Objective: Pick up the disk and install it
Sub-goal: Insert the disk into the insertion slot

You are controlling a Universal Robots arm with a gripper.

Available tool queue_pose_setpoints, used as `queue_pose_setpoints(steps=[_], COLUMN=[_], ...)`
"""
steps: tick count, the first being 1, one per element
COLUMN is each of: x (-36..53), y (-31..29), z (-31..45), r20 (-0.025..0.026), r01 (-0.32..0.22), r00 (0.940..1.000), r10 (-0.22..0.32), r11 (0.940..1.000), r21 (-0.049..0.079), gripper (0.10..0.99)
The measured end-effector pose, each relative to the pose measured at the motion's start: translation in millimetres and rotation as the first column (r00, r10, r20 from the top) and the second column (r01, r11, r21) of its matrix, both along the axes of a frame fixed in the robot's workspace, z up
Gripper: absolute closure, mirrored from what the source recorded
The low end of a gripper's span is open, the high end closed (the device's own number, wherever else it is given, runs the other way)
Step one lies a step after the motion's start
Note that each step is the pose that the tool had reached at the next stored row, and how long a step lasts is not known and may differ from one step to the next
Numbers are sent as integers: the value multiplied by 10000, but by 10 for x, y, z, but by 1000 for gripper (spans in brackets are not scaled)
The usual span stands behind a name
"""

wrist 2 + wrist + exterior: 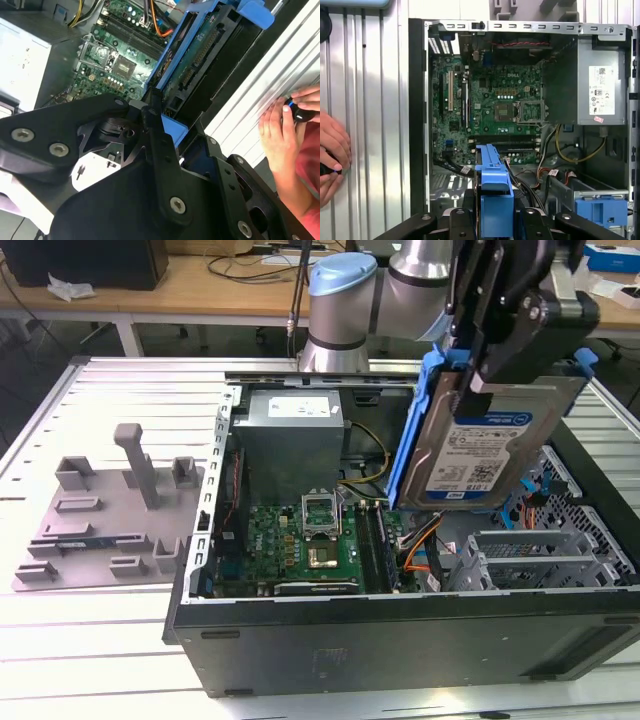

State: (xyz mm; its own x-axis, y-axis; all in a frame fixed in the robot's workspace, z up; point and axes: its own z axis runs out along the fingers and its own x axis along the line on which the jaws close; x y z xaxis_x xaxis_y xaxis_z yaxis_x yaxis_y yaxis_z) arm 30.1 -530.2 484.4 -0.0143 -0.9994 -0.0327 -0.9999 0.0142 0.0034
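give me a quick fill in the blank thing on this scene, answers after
1. The gripper holds the disk, whose plastic carrier bracket is coloured ___.
2. The grey fixture plate lies on the exterior view's ___ of the open computer case.
3. The green motherboard sits ___ the computer case.

Missing words: blue; left; inside

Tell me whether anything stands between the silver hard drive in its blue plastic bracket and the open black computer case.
Nothing visible does. The black gripper holds the silver, blue-bracketed disk tilted above the black computer case. Orange cables lie inside the case beneath its lower edge; a person's hand rests outside, on the metal table.
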Motion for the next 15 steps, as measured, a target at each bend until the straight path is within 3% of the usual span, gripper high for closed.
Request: queue_pose_setpoints(steps=[3,15], x=[93,325], y=[-53,-189], z=[0,-1], r20=[-1,-1], r01=[3,11], r00=[10000,10000], r10=[-3,-11], r11=[10000,10000], r21=[0,-1], gripper=[718,718])
